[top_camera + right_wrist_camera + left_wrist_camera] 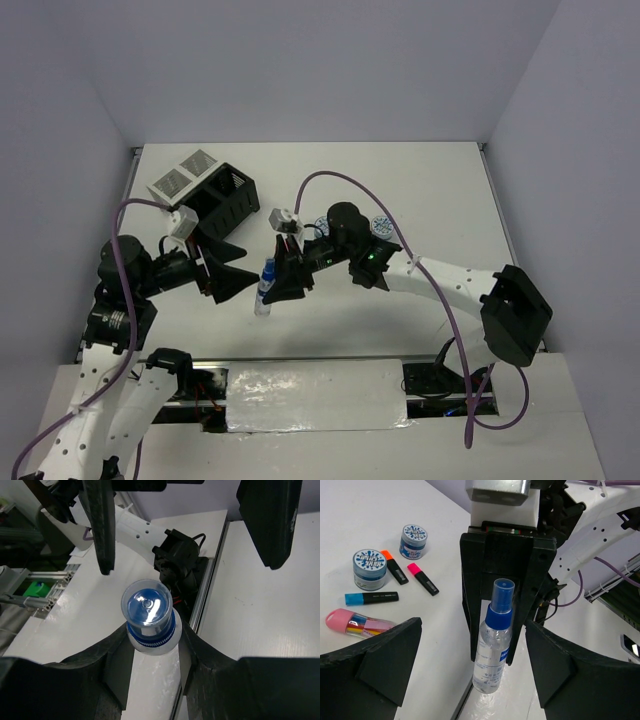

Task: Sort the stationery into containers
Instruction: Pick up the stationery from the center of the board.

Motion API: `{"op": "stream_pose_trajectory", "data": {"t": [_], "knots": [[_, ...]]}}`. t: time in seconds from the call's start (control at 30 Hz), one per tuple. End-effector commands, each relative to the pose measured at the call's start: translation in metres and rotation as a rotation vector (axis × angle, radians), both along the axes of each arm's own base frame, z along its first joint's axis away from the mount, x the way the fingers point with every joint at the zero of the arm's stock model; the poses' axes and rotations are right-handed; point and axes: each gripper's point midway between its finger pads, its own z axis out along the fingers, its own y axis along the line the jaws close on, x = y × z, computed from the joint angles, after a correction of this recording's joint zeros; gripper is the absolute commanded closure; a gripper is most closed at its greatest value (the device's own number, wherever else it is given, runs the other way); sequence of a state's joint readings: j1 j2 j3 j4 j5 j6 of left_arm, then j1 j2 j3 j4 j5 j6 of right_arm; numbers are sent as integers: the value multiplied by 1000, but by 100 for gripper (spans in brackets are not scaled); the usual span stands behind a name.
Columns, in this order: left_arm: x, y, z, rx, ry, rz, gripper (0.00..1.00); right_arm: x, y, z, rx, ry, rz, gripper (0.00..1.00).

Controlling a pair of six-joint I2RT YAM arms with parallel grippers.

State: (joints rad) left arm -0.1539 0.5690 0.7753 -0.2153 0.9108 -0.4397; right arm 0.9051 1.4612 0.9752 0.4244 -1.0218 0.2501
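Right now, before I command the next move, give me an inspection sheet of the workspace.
Surface: white table, no spills seen.
Job's things: bottle in the right gripper; two tins, three markers, pink-capped tube loose on the table; organiser and two grey cups far left.
Clutter: dark phone-like thing at the right edge of the left wrist view.
Grippers: right gripper shut on bottle; left gripper open, fingers pointing at the bottle, not touching.
Cables: purple cables loop over both arms, off the things.
Surroundings: plain walls; shiny sheet at near edge.
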Motion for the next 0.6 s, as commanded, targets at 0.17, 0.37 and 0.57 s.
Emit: {"op": "stream_pose_trajectory", "data": {"t": [0.17,0.37,0.57], "knots": [[-3,-7,9,-25,-45,-76,10,-5,11,26,-21,23,-5,100],[-10,-9,9,-31,-57,-107,13,4,21,26,-63,34,-47,100],[-10,-10,8,-26,-53,-113,20,8,33,23,-107,31,-79,100]]}}
